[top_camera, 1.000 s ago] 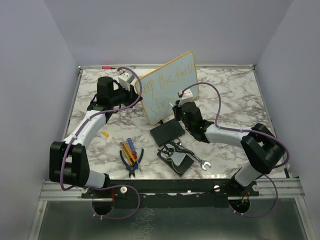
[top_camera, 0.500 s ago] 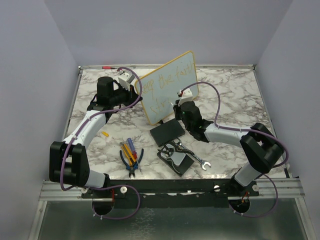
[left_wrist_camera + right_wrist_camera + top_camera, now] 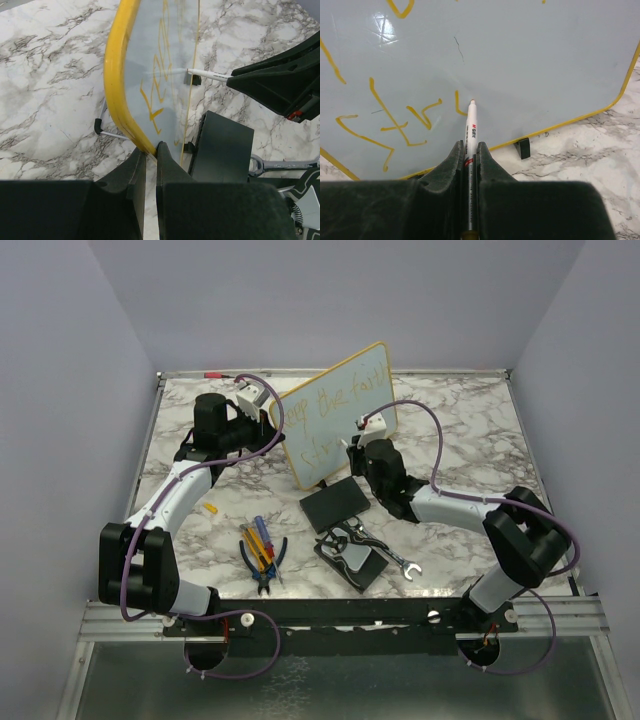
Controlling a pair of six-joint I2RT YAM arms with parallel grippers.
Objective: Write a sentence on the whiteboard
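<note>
The whiteboard (image 3: pixel 340 410) stands on its small feet at 12 o'clock on the marble table (image 3: pixel 470 440), its long axis running from about 8 o'clock to 2 o'clock in the overhead view. The left gripper (image 3: pixel 150 152) has its 2 fingers pressed together on the yellow frame at the board's left edge, steadying it. The right gripper (image 3: pixel 470 147) pinches a white marker (image 3: pixel 470 125) between its fingers, with the pen lying along the gripper's own axis.

In the right wrist view the marker points to 12 o'clock, and its tip appears to touch the glossy surface just right of the last yellow stroke. The sentence (image 3: pixel 335 405) sits in 2 lines, and line 2 looks unfinished. Bare board lies toward 3 o'clock from the tip, so the next strokes likely call for the right arm, the nearer one, to travel that way along the long axis.
</note>
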